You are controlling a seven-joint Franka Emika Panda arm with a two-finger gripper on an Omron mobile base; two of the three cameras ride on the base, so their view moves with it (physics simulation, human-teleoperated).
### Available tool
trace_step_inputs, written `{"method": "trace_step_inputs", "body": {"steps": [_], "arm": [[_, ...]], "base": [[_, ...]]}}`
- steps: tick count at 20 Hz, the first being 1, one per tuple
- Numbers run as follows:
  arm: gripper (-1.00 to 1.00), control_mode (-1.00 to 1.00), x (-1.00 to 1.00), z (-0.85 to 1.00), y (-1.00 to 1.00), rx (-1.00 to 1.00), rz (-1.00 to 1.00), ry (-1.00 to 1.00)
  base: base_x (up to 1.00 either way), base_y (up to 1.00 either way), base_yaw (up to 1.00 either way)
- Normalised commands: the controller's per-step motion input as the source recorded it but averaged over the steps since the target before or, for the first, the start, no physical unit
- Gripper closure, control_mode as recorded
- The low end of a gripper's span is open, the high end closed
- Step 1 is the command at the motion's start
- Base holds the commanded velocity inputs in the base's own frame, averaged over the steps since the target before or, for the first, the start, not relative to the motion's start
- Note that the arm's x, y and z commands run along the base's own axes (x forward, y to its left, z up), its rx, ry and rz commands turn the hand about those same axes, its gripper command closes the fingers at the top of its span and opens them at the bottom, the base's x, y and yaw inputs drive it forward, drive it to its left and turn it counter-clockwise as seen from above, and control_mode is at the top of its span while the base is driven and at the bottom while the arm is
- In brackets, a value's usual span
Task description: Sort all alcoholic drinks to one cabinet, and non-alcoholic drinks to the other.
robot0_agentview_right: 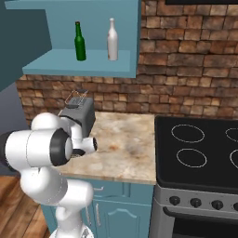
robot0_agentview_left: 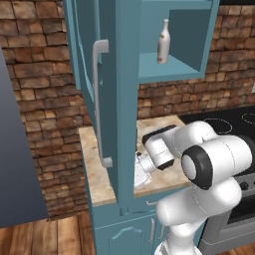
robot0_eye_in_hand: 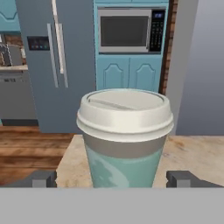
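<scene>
Cup [robot0_eye_in_hand: 125, 138] stands on the counter [robot0_eye_in_hand: 192, 153] dead ahead, between my gripper's [robot0_eye_in_hand: 113, 178] wide-open fingers, not gripped. Looks light and thin-walled, likely crushable; lid [robot0_eye_in_hand: 124, 113] could pop. I'd grip the green body below the lid, gently.

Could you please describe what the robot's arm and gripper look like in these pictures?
The arm is glossy white, built of rounded, bulbous segments with dark rings at the joints. The gripper has two small, blocky dark grey fingertips. No cables or markings are visible.
</scene>
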Motion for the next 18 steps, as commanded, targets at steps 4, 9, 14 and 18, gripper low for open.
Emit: {"method": "trace_step_inputs", "body": {"steps": [4,9,14,18], "arm": [[-1.00,-1.00,0.00,-0.19,0.13,0.00,0.00,0.00],[-1.00,-1.00,0.00,-0.01,0.14,0.00,0.00,0.00],[-1.00,-1.00,0.00,0.00,0.11,0.00,0.00,0.00],[-1.00,-1.00,0.03,0.00,0.10,0.00,0.00,0.01]], "base": [[0.00,0.00,0.00],[0.00,0.00,0.00],[0.00,0.00,0.00],[0.00,0.00,0.00]]}}
